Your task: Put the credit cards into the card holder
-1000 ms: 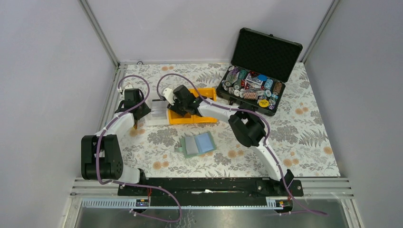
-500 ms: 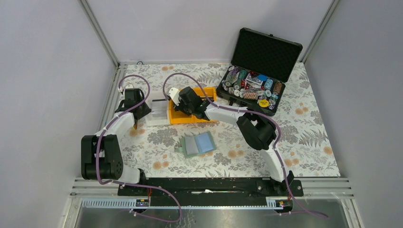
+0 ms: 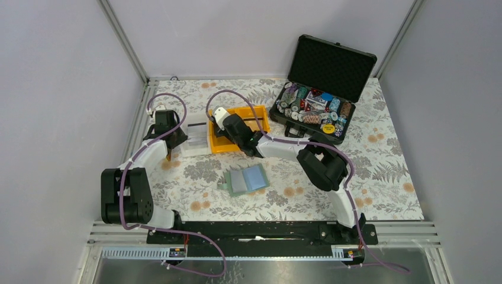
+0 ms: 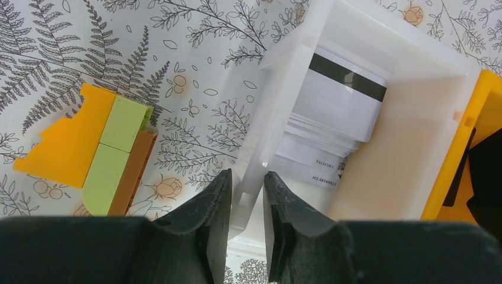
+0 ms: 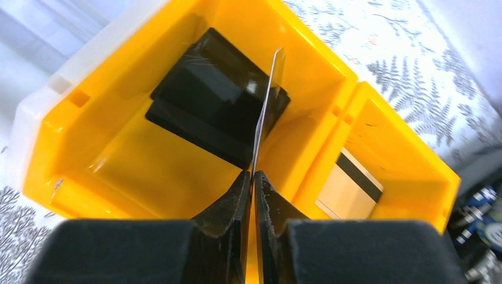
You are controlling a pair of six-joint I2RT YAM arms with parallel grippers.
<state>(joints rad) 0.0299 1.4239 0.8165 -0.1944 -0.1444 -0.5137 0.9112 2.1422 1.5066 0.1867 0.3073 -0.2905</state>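
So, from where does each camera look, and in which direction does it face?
Top external: above and behind the arm bases, facing down at the table; both arms show whole.
Left wrist: on the left arm, facing down at the white bin; the left hand pinches the bin's wall.
Right wrist: on the right arm, facing down into the yellow bin; the right hand holds one credit card edge-on.
Shared: both wrist views show the yellow bin.

I get bright, even light, faint soft shadows, sharp overhead view, jaws blurred low in both wrist views.
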